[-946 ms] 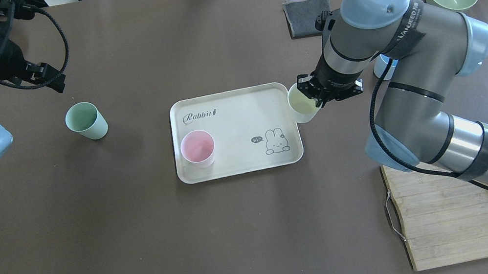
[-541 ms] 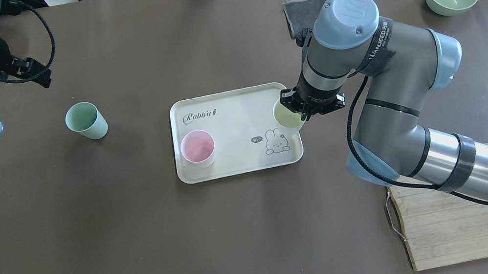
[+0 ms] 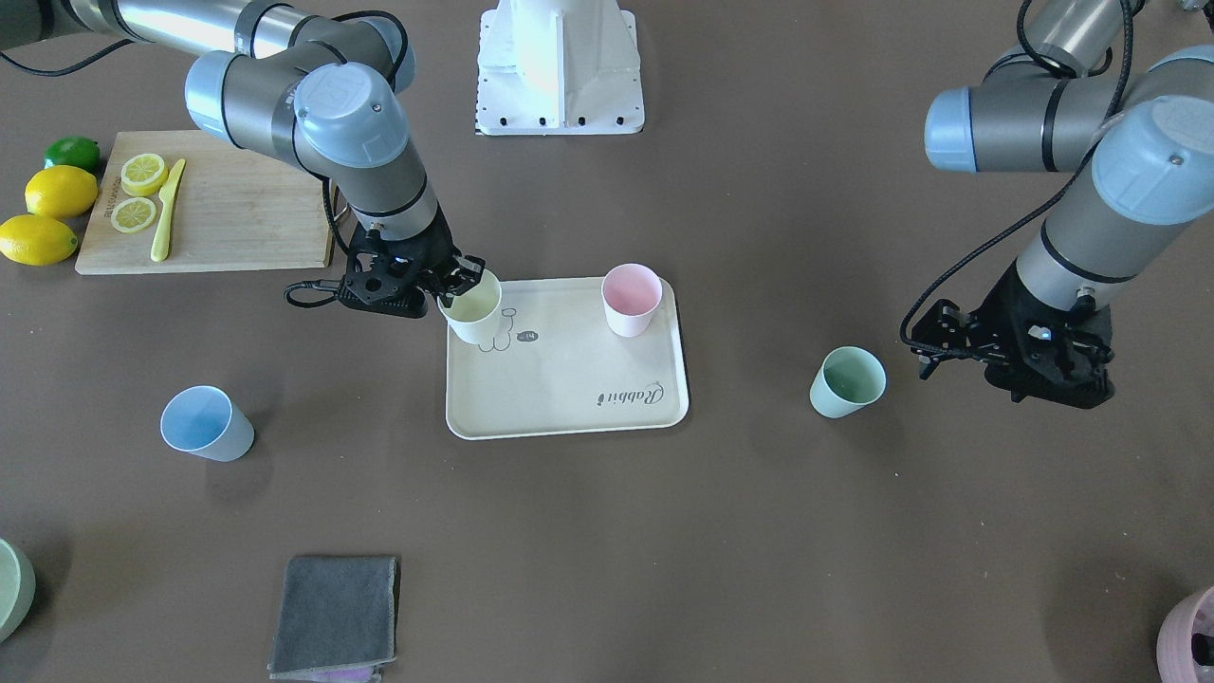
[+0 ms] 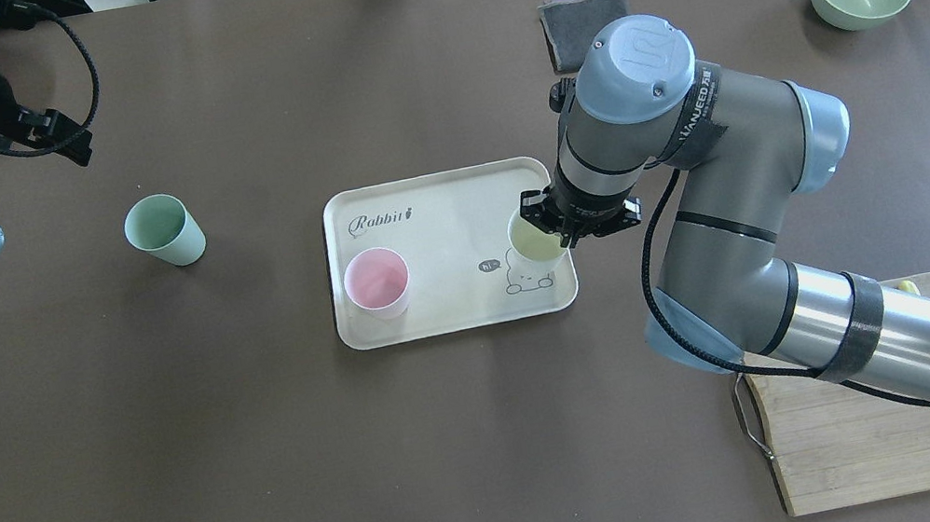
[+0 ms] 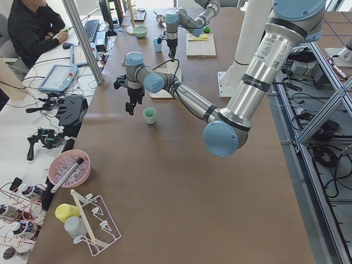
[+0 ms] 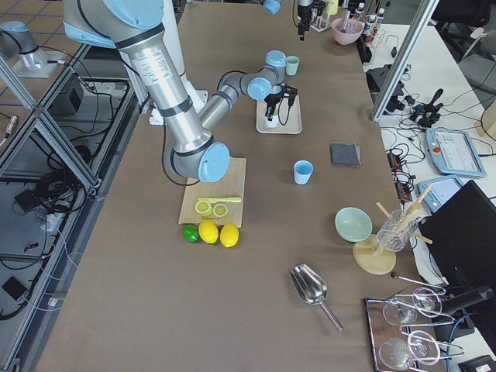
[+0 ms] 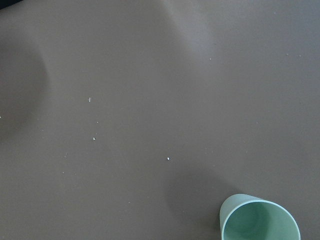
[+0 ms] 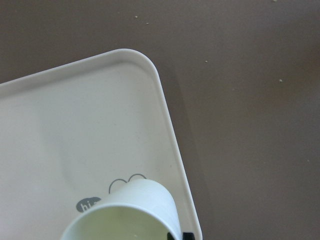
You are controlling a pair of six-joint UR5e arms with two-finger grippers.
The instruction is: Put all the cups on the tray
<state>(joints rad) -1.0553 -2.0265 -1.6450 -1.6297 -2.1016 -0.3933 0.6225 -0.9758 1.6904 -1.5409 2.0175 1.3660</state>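
— Step in hand?

— Setting down the second of four. Right gripper [image 4: 552, 230] clamped on the rim of the yellow cup [image 4: 534, 241], one finger inside and one outside. Holding it over the corner of the tray [image 4: 437, 209] with the rabbit drawing, at the end nearest that arm. Slightly tilted, going by the wrist view. Resting on the tray floor or just above it: cannot tell.

— Already done?

— Pink cup [image 4: 377, 282] upright on the tray, near the other short end, well apart from the yellow one.

— And left to do?

— Green cup [image 4: 162, 229] out on the bare table, beyond the tray on the left arm's side. Left gripper [image 3: 1039, 375] near it, beside and not around. Wide open there, with no fingers showing in its own wrist view. Blue cup [image 3: 199, 424] alone on the table on the right arm's side, farther out from the robot than the tray.

— Next move?

— Most likely: spread the fingers and lift straight up, to avoid catching the rim and tipping the cup. Worth minding the raised edge too, with so little room at that corner.
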